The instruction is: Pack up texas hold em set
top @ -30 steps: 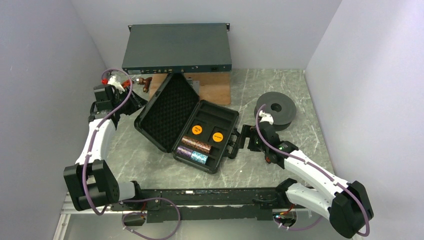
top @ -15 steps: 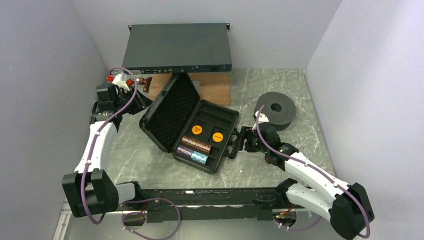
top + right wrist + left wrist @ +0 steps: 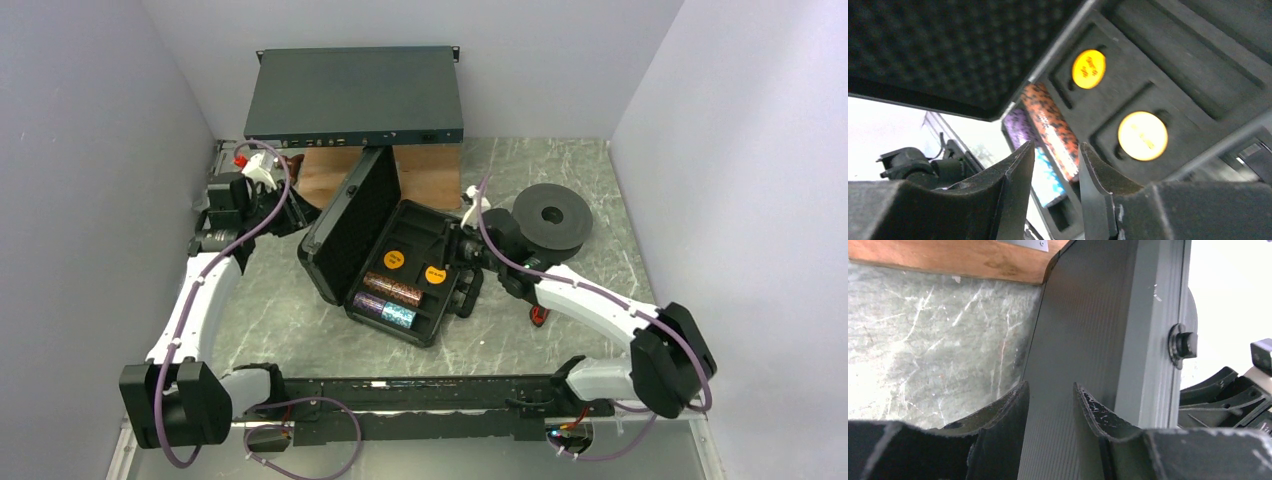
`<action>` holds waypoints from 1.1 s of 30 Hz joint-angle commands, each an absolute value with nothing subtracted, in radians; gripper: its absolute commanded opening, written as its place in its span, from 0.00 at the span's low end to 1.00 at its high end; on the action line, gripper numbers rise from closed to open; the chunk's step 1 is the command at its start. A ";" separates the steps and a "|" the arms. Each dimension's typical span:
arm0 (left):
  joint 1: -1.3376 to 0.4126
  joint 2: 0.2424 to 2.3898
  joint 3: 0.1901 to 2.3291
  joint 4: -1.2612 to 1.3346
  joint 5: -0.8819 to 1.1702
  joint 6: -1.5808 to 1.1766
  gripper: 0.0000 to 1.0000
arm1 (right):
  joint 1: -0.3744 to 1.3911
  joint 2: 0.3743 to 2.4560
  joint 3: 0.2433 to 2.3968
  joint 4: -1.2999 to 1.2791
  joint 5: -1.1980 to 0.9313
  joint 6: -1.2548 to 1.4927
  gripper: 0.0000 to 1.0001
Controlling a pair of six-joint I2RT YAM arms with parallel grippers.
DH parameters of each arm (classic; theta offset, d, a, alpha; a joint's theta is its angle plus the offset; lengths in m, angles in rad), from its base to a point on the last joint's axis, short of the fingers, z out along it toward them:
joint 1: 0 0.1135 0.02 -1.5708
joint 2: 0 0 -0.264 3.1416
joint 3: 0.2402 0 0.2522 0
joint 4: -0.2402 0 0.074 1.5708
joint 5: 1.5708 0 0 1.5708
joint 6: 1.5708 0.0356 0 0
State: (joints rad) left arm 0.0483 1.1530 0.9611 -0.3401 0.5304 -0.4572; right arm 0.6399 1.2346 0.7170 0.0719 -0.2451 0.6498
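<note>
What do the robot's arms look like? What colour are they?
Both the left arm and the right arm have white shells with chunky black joints. A purple cable loops along each one. The jaws are dark grey and curved, with scuffed, chipped edges.

left arm extended forward, left gripper jaws partly apart | right arm reaching inward, right gripper jaws narrowly apart
</note>
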 commanded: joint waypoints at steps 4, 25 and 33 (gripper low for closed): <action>0.006 1.101 0.910 -0.313 0.567 -0.447 0.42 | 0.741 1.384 0.904 0.165 -0.233 0.674 0.37; -0.211 1.058 0.852 -0.307 0.510 -0.403 0.40 | 0.801 1.465 1.029 0.089 -0.203 0.670 0.35; -0.278 1.071 0.841 -0.278 0.494 -0.412 0.40 | 0.801 1.416 1.005 0.032 -0.167 0.655 0.35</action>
